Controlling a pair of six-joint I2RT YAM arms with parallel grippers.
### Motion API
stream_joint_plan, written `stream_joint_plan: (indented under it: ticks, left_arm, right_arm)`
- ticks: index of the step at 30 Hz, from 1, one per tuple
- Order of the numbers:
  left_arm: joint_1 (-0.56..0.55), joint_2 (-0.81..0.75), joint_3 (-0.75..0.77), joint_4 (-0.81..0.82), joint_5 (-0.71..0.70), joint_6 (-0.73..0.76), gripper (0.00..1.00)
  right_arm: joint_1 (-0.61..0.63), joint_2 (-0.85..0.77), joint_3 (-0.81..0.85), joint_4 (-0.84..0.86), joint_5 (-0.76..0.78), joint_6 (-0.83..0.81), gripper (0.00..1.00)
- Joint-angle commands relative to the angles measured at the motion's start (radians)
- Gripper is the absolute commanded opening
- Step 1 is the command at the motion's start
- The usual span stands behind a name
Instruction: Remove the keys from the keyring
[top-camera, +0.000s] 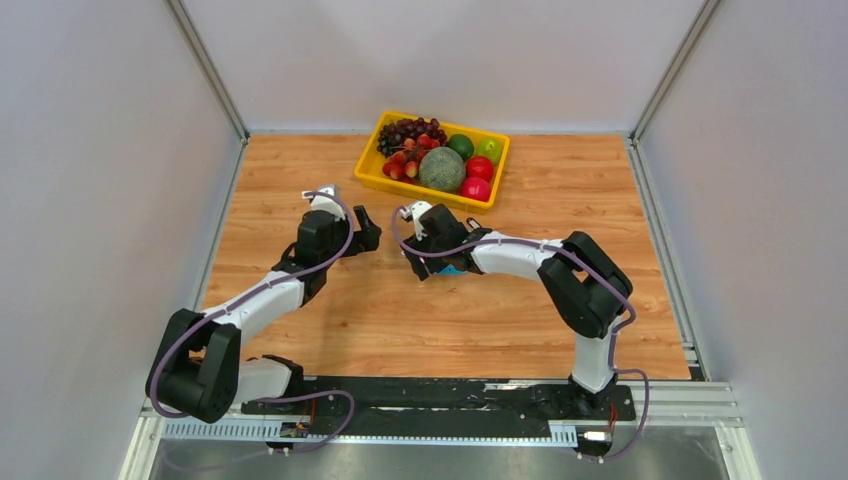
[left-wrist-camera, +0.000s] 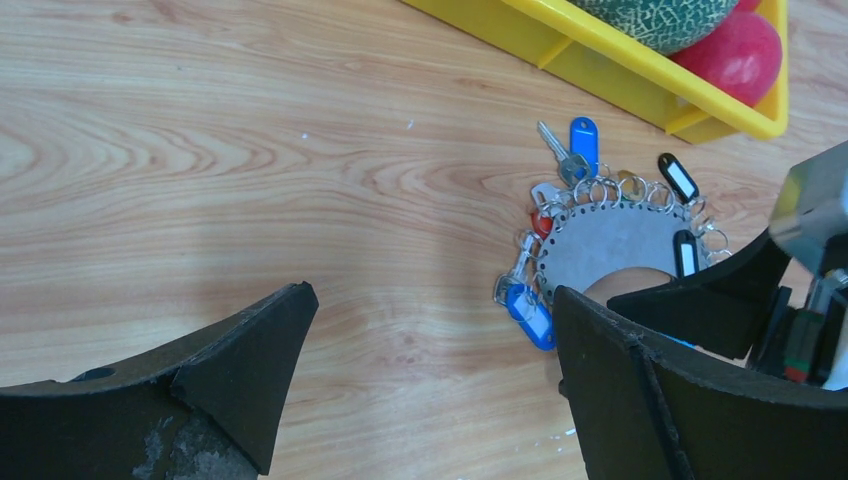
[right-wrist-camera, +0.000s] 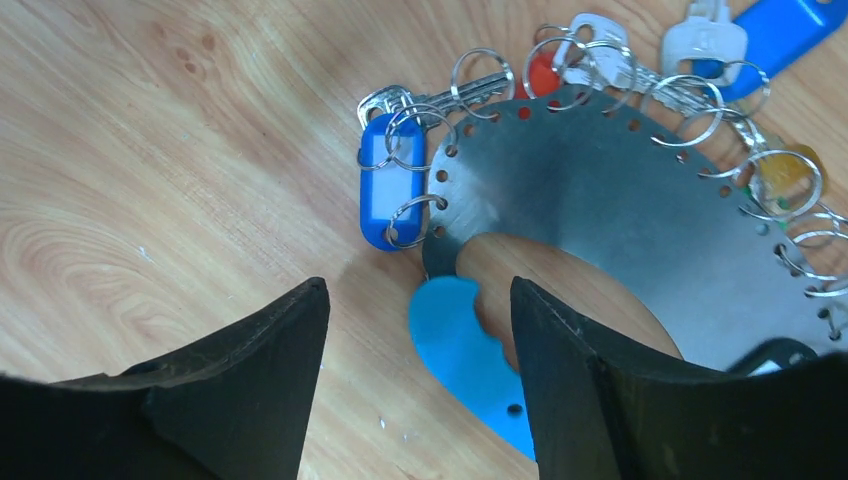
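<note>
The keyring (right-wrist-camera: 620, 200) is a flat grey metal ring with holes round its edge and a bright blue curved band (right-wrist-camera: 455, 345). It lies on the wooden table, also in the left wrist view (left-wrist-camera: 610, 245). Several keys hang from it on small split rings: a blue-tagged key (right-wrist-camera: 380, 190), another blue tag (left-wrist-camera: 583, 135), a white-headed key (right-wrist-camera: 705, 35) and black tags (left-wrist-camera: 678, 178). My right gripper (right-wrist-camera: 415, 340) is open, low over the ring's near edge, with the blue band between its fingers. My left gripper (left-wrist-camera: 430, 350) is open and empty, over bare table left of the ring.
A yellow tray (top-camera: 372, 170) of fruit (grapes, a melon (top-camera: 441, 168), red and green fruits) stands just behind the keyring; its corner shows in the left wrist view (left-wrist-camera: 620, 60). Grey walls enclose the table on the left, back and right.
</note>
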Motion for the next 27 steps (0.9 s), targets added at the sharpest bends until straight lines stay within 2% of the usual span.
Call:
stream_joint_plan:
  ticks: [1,4,8,14,20,27]
  left_arm:
    - [0.014,-0.025,-0.015,0.024,-0.023,-0.024,1.00]
    - [0.015,-0.028,-0.015,0.027,-0.012,-0.024,1.00]
    - [0.015,-0.037,-0.019,0.031,-0.010,-0.021,1.00]
    - [0.015,-0.022,-0.022,0.071,0.076,-0.007,1.00]
    - [0.015,0.048,-0.001,0.123,0.219,0.001,0.96]
    - [0.013,0.100,0.011,0.152,0.294,-0.005,0.94]
  right_arm:
    - [0.023,0.050,0.043,0.006,0.036,-0.114,0.68]
    - [0.024,0.084,0.047,-0.010,0.059,-0.131,0.59]
    - [0.024,0.106,0.058,-0.058,0.105,-0.097,0.34]
    - [0.024,0.008,0.014,-0.045,0.068,-0.053,0.10]
    - [0.024,-0.129,-0.012,-0.022,0.026,-0.018,0.08]
    - [0.019,-0.203,-0.030,-0.015,-0.024,0.023,0.05]
